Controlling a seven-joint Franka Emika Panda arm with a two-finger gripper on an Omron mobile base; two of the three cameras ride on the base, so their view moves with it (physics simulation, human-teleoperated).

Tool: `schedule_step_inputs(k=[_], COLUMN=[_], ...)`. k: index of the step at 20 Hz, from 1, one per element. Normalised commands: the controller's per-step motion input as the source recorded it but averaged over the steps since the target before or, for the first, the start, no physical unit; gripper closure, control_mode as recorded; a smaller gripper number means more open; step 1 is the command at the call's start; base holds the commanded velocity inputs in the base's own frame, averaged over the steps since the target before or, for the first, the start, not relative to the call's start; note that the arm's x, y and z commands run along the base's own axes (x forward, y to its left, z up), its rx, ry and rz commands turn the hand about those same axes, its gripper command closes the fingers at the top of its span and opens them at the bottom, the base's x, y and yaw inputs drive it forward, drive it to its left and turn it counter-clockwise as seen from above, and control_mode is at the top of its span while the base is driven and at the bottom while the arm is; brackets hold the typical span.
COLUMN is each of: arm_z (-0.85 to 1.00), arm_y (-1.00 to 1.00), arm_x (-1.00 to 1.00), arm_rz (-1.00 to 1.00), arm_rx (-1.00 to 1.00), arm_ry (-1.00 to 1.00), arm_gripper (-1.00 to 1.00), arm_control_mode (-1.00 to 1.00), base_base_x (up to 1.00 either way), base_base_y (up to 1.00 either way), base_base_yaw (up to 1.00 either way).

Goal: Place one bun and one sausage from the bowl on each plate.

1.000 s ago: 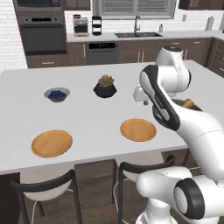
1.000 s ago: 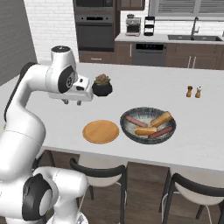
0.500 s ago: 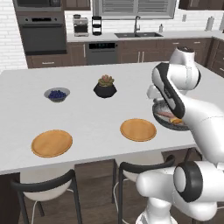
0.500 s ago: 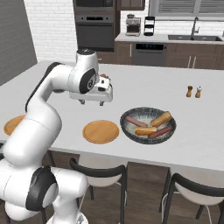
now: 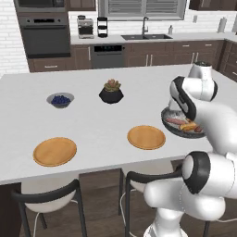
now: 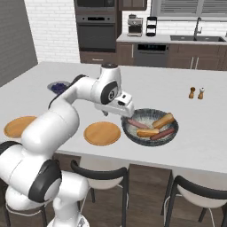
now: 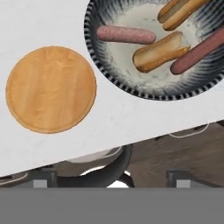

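Note:
The dark grey bowl (image 6: 133,137) (image 7: 109,70) sits on the white counter and holds two tan buns (image 7: 157,51) (image 7: 179,8) and two reddish sausages (image 7: 126,34) (image 7: 201,49). In the left base view my arm partly covers the bowl (image 5: 167,127). One wooden plate (image 6: 102,133) (image 7: 51,89) (image 5: 146,137) lies bare just left of the bowl. The other plate (image 6: 18,126) (image 5: 55,151) lies bare far to the left. My gripper (image 6: 116,111) hangs above the counter over the bowl's left rim, open, with nothing between its fingers.
A small bowl of blue berries (image 5: 60,99) and a black succulent pot (image 5: 111,91) stand farther back on the counter. Salt and pepper shakers (image 6: 196,92) stand at the back right. Dark stools (image 6: 99,175) tuck under the counter's front edge.
My arm has swung right, from over the counter near the succulent pot to the bowl's left rim. Nothing on the counter has moved.

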Motion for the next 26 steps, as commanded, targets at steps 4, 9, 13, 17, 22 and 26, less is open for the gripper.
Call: schedule_step_inputs(k=[4,9,13,17,22,26], arm_z=[-0.49,-0.34,-0.11,-0.25,-0.20,-0.38], arm_y=[-0.69,-0.64,-0.33,-0.34,-0.29,-0.15], arm_x=[0.19,0.21,0.33,0.33,0.37,0.52], arm_rz=[-0.32,-0.24,-0.04,-0.03,-0.01,-0.09], arm_rx=[0.00,0.00,0.03,0.07,0.17,0.11], arm_ry=[0.11,0.06,0.00,0.00,0.00,0.00], arm_gripper=[-1.00,-1.00,-1.00,-1.00,-1.00,-1.00], arm_control_mode=[-1.00,-1.00,-1.00,-1.00,-1.00,-1.00], base_base_x=[0.00,0.00,0.00,0.00,0.00,0.00], base_base_y=[0.00,0.00,0.00,0.00,0.00,0.00], base_base_yaw=[0.00,0.00,0.00,0.00,0.00,0.00])
